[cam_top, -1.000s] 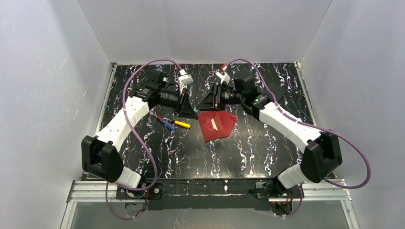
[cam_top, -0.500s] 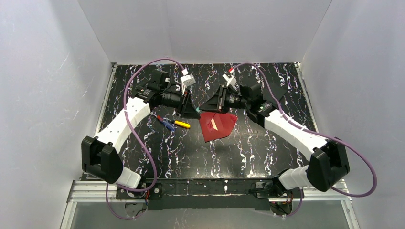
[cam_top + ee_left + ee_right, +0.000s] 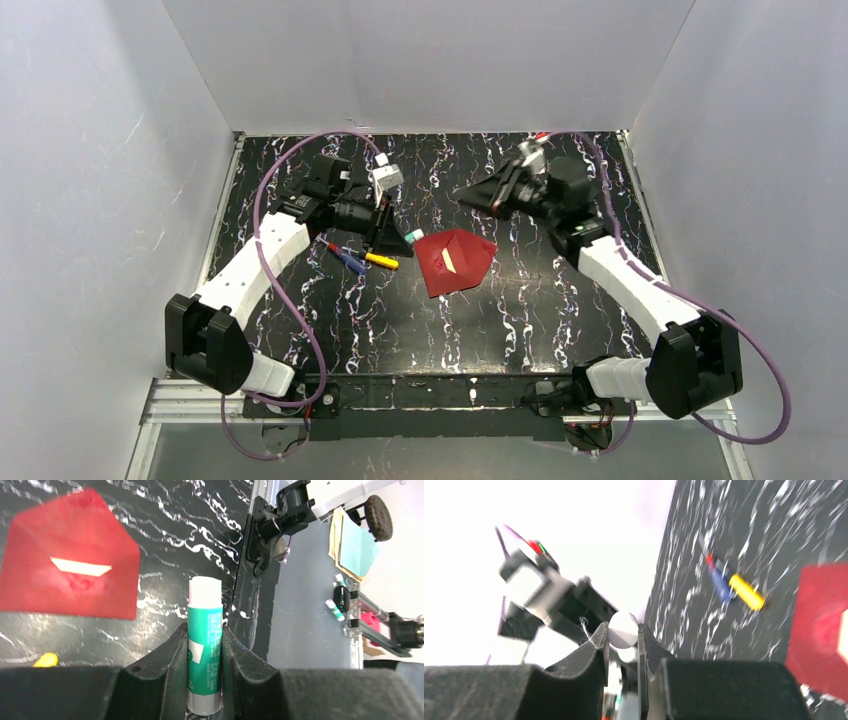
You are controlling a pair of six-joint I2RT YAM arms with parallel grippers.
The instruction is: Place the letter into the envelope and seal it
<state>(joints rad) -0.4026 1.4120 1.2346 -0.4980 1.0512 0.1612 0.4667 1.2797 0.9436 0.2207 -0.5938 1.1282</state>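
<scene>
The left claw is gripping a glue stick; the right claw is pinching a white cap. The envelope is lying flat on the surface, with the letter showing inside (light, limp paper, probably slippery: best pinned by an edge).

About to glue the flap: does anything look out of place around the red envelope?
Nothing spilled or damaged. The dark red paper envelope lies askew on the black marbled table, a white patch showing on its face. The left gripper holds a green-and-white glue stick, the right gripper a white round cap.
</scene>
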